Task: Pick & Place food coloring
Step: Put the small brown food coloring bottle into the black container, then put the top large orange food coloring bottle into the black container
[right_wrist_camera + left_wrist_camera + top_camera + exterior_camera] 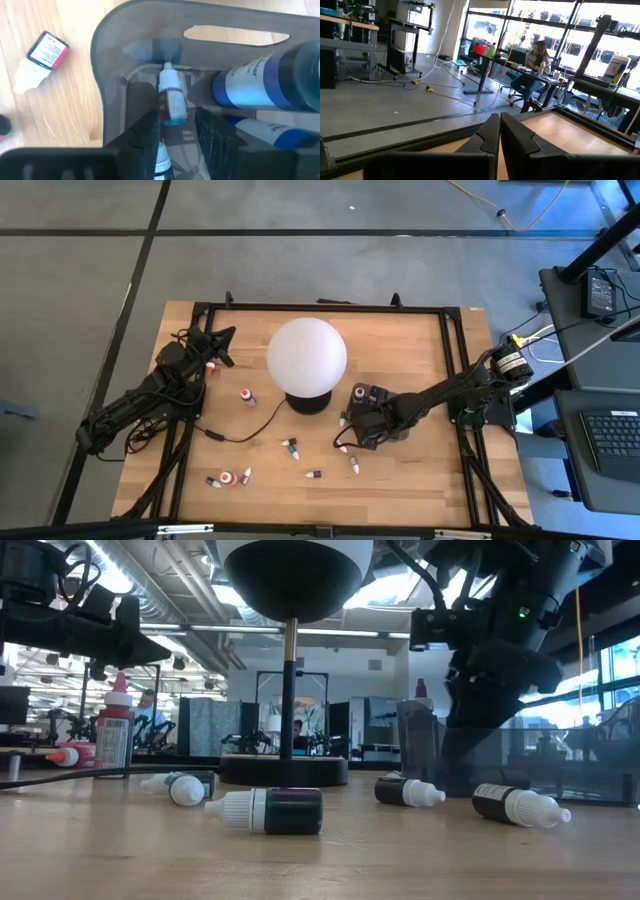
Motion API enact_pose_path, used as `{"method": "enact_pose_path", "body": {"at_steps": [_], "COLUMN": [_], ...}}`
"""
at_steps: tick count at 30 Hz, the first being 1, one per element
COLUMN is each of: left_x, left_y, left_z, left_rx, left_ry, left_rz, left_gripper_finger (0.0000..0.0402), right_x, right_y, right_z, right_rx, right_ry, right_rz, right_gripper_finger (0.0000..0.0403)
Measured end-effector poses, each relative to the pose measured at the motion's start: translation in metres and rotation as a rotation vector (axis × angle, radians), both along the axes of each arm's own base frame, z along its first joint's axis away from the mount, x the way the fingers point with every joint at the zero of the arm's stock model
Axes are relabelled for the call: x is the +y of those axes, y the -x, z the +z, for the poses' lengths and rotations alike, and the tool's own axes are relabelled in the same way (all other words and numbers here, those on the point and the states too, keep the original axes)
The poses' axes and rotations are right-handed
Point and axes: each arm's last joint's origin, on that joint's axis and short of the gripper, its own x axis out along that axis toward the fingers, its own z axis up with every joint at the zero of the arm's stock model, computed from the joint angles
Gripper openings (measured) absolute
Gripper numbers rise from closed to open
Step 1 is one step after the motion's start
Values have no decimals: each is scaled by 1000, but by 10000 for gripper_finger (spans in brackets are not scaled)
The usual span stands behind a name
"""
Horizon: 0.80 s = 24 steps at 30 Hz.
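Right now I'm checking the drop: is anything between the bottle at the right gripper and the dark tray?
Nothing visible: the right gripper is already inside the dark translucent tray, the small blue-tinted bottle between its fingers, beside larger blue bottles.

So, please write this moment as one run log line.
right gripper: over tray, releasing small bottle | left gripper: shut, idle | loose bottles remain on table

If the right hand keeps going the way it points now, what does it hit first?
Probably the small bottle between its fingers, then the tray floor under it, beside the blue bottles; depth is unclear.
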Motion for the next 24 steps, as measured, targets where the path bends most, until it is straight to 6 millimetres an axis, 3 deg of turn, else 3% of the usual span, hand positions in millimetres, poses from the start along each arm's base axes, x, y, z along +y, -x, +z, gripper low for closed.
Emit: {"method": "enact_pose_path", "body": {"at_steps": [9, 19, 24], "left_x": [0, 0, 0], "left_y": [0, 0, 0], "left_z": [0, 0, 0], "left_rx": [0, 0, 0], "left_ry": [0, 0, 0], "left_rz": [0, 0, 0], "left_gripper_finger": [9, 10, 12], "right_x": [2, 12, 29], "right_y": [-5, -14, 5], "right_z": [9, 62, 89], "right_rx": [-7, 56, -7], "right_ry": [-1, 65, 32], "right_rz": [1, 86, 257], "right_gripper_finger": [151, 151, 151]}}
